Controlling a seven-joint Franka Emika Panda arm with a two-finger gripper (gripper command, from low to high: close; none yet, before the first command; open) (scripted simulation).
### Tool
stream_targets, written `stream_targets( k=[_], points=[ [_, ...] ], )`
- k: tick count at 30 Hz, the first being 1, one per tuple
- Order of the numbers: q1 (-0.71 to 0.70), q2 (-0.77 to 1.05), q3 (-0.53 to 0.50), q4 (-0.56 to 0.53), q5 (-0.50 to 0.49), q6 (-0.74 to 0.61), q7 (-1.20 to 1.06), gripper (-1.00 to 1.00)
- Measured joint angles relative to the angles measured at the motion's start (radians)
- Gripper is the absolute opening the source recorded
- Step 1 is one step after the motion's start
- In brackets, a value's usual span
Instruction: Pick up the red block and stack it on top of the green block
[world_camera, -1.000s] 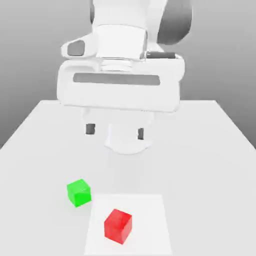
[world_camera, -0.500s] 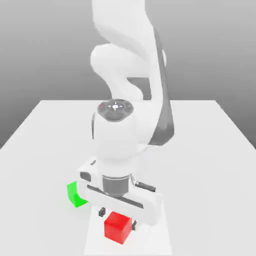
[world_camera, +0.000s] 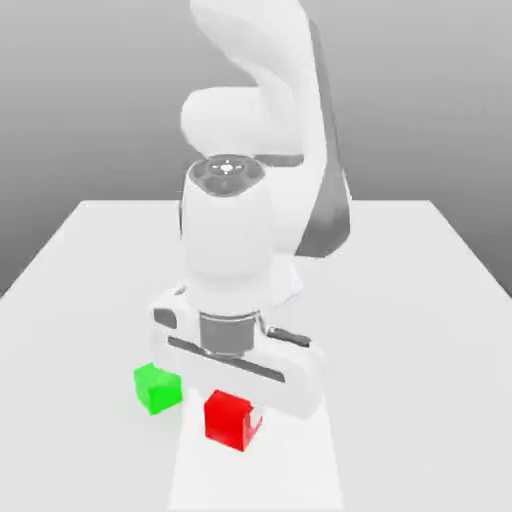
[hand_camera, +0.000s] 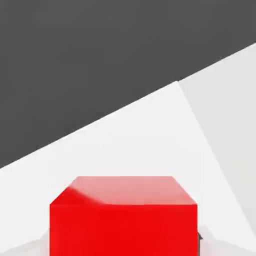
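The fingers (world_camera: 257, 415) grip the red block (world_camera: 229, 420) by its sides, near the green block (world_camera: 158, 389), toward the exterior view's lower middle.

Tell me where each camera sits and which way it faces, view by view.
Exterior view: set off the arm, above table height, facing the robot and looking down across the table; the arm, hand and gripper show, with the green block on the view's left.
Hand view: mounted on the hand, looking out past the gripper at the red block; a small dark bit beside the block may be a fingertip.
Shared: the red block and the pale surface around it.
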Motion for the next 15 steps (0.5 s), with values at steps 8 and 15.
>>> stream_targets(
  k=[8,15],
  points=[
    [-0.099,-0.141,-0.057,-0.114,-0.054,-0.024,-0.351,-1.00],
    [-0.114,-0.259,-0.151,-0.215,-0.050,-0.041,-0.697,-1.00]
  ],
)
